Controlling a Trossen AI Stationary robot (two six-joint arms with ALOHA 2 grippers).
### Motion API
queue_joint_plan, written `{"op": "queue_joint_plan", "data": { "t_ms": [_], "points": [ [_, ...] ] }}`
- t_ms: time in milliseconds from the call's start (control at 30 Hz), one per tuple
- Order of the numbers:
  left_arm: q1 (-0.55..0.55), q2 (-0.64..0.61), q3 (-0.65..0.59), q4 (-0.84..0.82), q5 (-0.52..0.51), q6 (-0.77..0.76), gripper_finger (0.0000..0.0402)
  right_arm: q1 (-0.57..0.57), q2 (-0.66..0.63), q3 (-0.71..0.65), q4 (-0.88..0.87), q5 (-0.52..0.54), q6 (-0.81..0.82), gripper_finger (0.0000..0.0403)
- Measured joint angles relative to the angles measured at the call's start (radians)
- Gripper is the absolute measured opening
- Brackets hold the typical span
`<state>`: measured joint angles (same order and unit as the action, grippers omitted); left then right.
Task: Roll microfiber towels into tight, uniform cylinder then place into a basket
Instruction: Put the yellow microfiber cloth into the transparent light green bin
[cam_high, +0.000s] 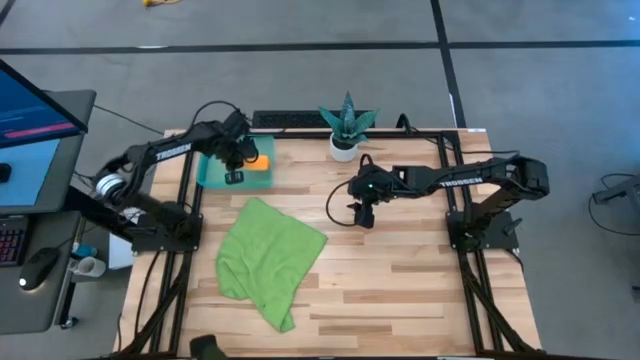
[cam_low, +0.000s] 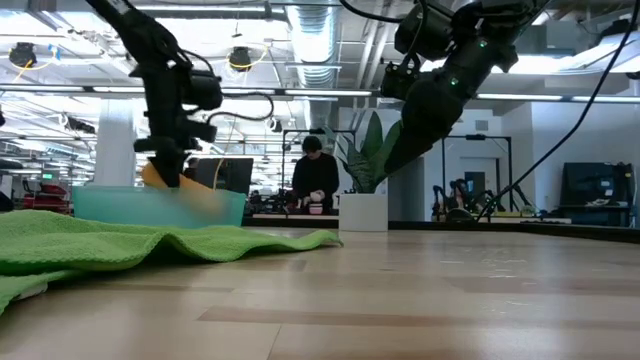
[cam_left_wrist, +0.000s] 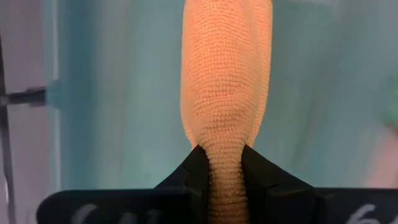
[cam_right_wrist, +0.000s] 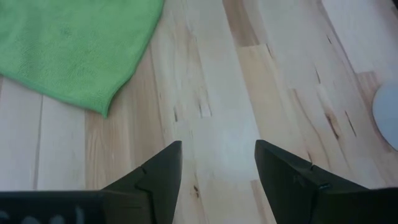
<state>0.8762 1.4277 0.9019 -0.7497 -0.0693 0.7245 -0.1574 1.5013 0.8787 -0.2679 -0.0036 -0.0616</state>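
Reaching over the teal basket (cam_high: 212, 176), my left tool (cam_left_wrist: 225, 163) pinches the rolled orange towel (cam_left_wrist: 227, 81); my right tool (cam_right_wrist: 217, 163) hangs spread above bare surface (cam_right_wrist: 236, 93), near the green towel (cam_high: 268, 255).

Grey floor (cam_high: 300, 25) crossed by dark seams; monitor (cam_high: 30, 115) at the left edge; open hall with ceiling ducts (cam_low: 310, 30), strip lights, 1 person (cam_low: 314, 175) behind.

towel (cam_high: 262, 162) in basket (cam_high: 212, 176), cloth (cam_high: 268, 255) in front
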Motion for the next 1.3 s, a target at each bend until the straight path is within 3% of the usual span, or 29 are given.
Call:
{"op": "queue_joint_plan", "data": {
  "t_ms": [500,733,933,1300],
  "points": [
    [0.092,0.228,0.179,0.006,0.056,0.03,0.003,0.0,0.0,0.0,0.001,0.0,0.0,0.0224],
    [0.106,0.244,0.195,-0.006,0.056,0.019,0.0032,0.0,0.0,0.0,0.001,0.0,0.001,0.0224],
    [0.106,0.244,0.195,-0.005,0.056,0.015,0.0063,0.001,0.0,0.0,0.0,0.0,0.008,0.0224],
    [0.106,0.244,0.195,0.001,0.031,0.0,0.0083,0.001,0.0,0.0,0.0,0.0,0.02,0.0224]
  ]
}}
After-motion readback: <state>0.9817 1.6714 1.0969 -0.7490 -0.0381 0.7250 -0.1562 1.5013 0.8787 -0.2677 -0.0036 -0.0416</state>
